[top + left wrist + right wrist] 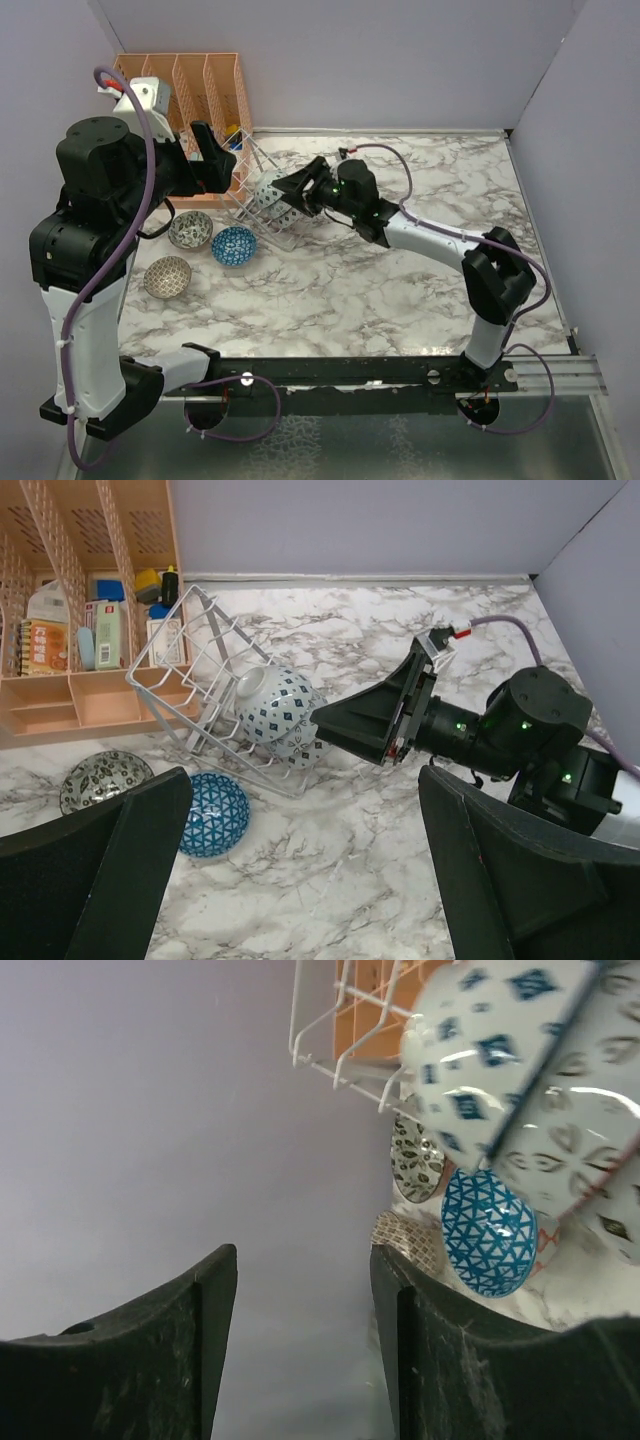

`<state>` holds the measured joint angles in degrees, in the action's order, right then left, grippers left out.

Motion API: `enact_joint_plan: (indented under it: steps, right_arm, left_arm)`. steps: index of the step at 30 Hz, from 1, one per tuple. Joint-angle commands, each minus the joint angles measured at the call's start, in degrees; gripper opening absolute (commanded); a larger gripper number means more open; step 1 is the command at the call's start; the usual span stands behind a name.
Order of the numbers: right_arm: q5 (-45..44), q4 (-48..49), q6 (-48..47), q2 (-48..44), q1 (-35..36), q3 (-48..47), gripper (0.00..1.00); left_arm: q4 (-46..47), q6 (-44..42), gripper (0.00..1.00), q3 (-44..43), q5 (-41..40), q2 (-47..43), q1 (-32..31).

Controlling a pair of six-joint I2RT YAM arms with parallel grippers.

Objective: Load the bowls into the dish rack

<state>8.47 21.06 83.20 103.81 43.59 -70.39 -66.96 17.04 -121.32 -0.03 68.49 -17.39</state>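
Note:
The wire dish rack (262,205) lies tipped on the marble table beside the orange organiser. It holds three white bowls with dark patterns (278,702), also seen close in the right wrist view (480,1050). On the table lie a grey bowl (190,231), a blue bowl (234,245) and a tan bowl (167,277). My right gripper (285,188) is open and empty, its tips right at the bowls in the rack (190,670). My left gripper (310,880) is open and empty, high above the table.
The orange organiser (190,80) with tall dividers stands at the back left against the wall, holding small items (60,630). Purple walls close in the left, back and right sides. The right arm (440,240) stretches across the table's middle.

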Motion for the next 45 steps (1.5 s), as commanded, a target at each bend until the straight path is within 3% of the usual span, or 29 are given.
enact_joint_plan:
  steps: [1, 5, 8, 15, 24, 37, 45]
  right_arm:
    - [8.22, -25.37, -28.95, 0.78, 3.21, -14.95, 0.57]
    - [9.39, -41.00, -48.58, 8.83, 8.20, -31.14, 0.59]
    - [10.86, -47.08, -59.66, 14.28, 12.80, -40.47, 0.60]
    - [14.66, -57.59, -76.34, 26.65, 19.40, -56.78, 0.60]
    - [5.62, -54.79, -85.60, 33.03, 20.08, -57.82, 0.60]
    - [7.53, -47.92, -91.31, 36.04, 20.29, -54.52, 0.56]
    - [1.64, -46.92, -92.25, 38.25, 20.42, -53.11, 0.50]
  left_arm:
    - [0.42, 1.18, 0.99, -1.59, -0.78, -0.82, -0.10]
    - [0.97, 1.66, 0.99, 0.36, -1.35, -1.94, -0.14]
    - [1.30, 2.23, 0.99, 1.32, -1.49, -2.44, -0.11]
    - [1.77, 3.72, 0.99, 2.05, -2.04, -2.90, -0.15]
    - [2.48, 6.65, 0.99, 3.41, -1.10, -3.22, -0.12]
    - [3.97, 6.48, 0.99, 6.02, -0.09, -3.10, -0.13]
    - [4.73, 5.52, 0.99, 6.98, -0.62, -3.06, -0.13]
